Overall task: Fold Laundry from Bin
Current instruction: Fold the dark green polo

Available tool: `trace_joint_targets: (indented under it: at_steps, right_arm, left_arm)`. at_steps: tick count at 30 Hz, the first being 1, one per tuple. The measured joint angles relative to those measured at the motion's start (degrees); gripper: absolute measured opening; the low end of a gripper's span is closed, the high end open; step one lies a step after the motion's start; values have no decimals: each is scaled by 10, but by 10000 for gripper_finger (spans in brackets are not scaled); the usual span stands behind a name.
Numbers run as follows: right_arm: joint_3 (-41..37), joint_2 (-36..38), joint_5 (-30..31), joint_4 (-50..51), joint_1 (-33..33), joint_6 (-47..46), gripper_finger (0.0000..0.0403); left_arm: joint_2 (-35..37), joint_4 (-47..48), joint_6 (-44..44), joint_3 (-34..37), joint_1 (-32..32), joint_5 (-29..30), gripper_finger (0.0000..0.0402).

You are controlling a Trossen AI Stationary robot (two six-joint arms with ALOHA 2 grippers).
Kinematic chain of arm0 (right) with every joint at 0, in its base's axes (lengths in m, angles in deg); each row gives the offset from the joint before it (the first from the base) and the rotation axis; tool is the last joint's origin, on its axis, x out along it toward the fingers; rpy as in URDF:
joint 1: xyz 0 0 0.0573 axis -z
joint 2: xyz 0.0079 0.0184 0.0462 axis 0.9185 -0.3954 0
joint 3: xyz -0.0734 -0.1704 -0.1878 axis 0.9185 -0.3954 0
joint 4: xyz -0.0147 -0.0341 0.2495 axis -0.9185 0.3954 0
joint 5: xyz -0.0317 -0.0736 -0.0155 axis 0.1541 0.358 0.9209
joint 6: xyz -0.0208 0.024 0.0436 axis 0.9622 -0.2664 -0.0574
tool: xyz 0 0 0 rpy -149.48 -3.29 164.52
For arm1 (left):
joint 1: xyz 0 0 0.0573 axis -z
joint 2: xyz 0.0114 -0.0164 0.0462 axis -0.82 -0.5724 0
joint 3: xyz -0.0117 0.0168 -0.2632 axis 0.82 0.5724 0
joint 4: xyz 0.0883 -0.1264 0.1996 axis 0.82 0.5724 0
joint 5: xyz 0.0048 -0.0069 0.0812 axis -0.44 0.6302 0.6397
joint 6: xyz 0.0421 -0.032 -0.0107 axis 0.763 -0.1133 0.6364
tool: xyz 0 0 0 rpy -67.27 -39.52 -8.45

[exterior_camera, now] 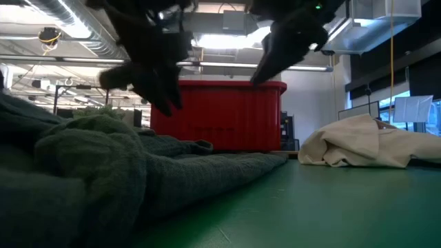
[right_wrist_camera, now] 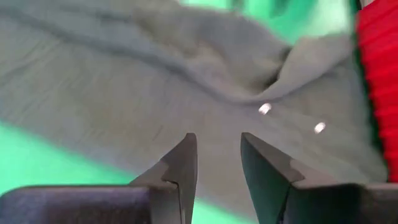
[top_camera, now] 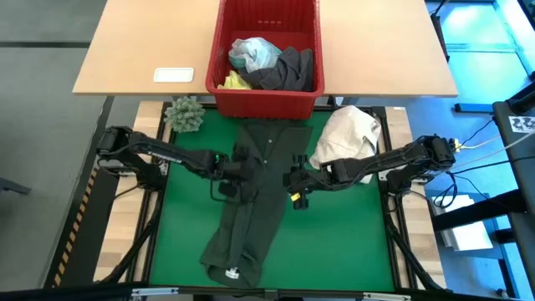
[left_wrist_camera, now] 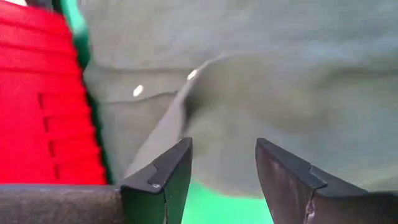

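Note:
A dark green-black garment (top_camera: 251, 201) lies flat on the green mat (top_camera: 351, 234), folded into a long strip. Its far end reaches the near wall of the red bin (top_camera: 266, 100). The bin holds more laundry: turquoise (top_camera: 255, 52), dark grey (top_camera: 288, 68) and yellow (top_camera: 234, 81) pieces. My left gripper (top_camera: 238, 171) hovers over the strip's left edge, open, with only cloth and mat showing between its fingers (left_wrist_camera: 224, 174). My right gripper (top_camera: 294, 180) hovers over the strip's right edge, open (right_wrist_camera: 219, 168), above the garment (right_wrist_camera: 155, 81).
A cream-white cloth bundle (top_camera: 347, 134) lies at the mat's far right corner. A green spiky ball (top_camera: 184, 114) sits at its far left corner. A small white flat object (top_camera: 174, 74) rests on the wooden table beside the bin. Bare mat shows on both sides of the garment.

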Motion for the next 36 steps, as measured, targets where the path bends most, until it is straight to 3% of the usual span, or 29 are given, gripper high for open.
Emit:
trace_joint_targets:
  at_steps: [6, 11, 17, 30, 36]
  right_arm:
    - [0, 0, -30, -59, 28, 34, 121]
    - [0, -19, -89, -127, 52, 55, 121]
    - [0, -61, -113, -163, 75, 70, 121]
    - [0, -85, -114, -178, 83, 85, 121]
    - [0, -85, -114, -180, 83, 86, 121]
  left_arm:
    - [0, 7, -143, 1, 135, -37, 159]
    - [-2, -1, -266, 1, 238, -6, 157]
    - [-18, -2, -377, 0, 312, 12, 156]
    - [-107, -42, -394, 0, 317, -1, 156]
    - [-108, -146, -318, 0, 301, 1, 156]
